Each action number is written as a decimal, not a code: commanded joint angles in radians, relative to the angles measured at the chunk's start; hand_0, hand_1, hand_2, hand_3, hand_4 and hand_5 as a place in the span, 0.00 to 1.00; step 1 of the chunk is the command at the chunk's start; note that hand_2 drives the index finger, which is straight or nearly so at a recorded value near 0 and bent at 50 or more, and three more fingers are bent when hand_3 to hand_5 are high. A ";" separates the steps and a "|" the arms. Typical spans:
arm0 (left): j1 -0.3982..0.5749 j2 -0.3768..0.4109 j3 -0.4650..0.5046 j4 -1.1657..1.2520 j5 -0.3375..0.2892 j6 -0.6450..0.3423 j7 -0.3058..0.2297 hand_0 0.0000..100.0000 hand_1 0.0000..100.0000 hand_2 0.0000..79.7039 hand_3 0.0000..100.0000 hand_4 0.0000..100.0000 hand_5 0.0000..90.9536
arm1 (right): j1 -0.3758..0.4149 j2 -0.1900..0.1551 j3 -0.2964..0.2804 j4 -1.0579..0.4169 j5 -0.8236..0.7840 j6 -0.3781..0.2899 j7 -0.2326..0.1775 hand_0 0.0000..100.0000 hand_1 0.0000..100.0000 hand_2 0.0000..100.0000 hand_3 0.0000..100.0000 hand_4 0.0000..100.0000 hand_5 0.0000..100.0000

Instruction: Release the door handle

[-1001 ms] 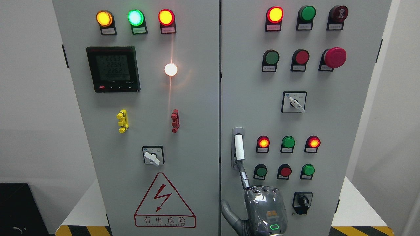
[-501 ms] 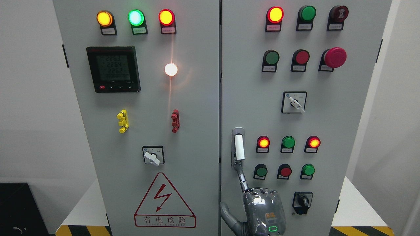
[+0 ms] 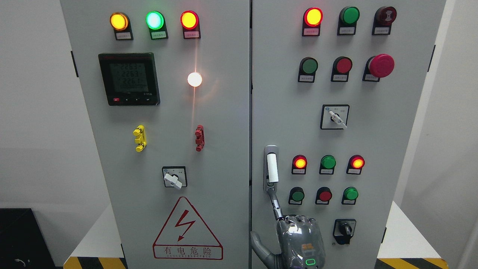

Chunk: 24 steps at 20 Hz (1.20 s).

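In the head view, a grey cabinet [image 3: 224, 130] with two doors is seen, its panels set with lamps and switches. The handle [image 3: 272, 168], a white grip in a silver mount, is fixed upright at the left edge of the right door, beside the seam. One hand [image 3: 298, 239] is raised at the bottom edge just below the handle; the right arm carries it. One finger [image 3: 275, 203] is stretched up to the lower end of the mount, the thumb is spread to the left, and nothing is grasped. The release is judged nearly done. For the next move, the finger must be drawn down and away, clear of the handle.
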 commanded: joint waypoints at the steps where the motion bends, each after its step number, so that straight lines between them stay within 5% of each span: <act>1: 0.018 0.000 0.000 0.001 0.000 0.000 0.000 0.12 0.56 0.00 0.00 0.00 0.00 | 0.000 0.000 0.000 0.000 0.000 0.000 -0.002 0.33 0.17 0.00 1.00 0.99 1.00; 24: 0.018 0.000 0.000 0.001 0.000 0.000 0.000 0.12 0.56 0.00 0.00 0.00 0.00 | -0.004 -0.002 0.002 -0.021 -0.003 0.000 -0.002 0.33 0.18 0.05 1.00 0.99 1.00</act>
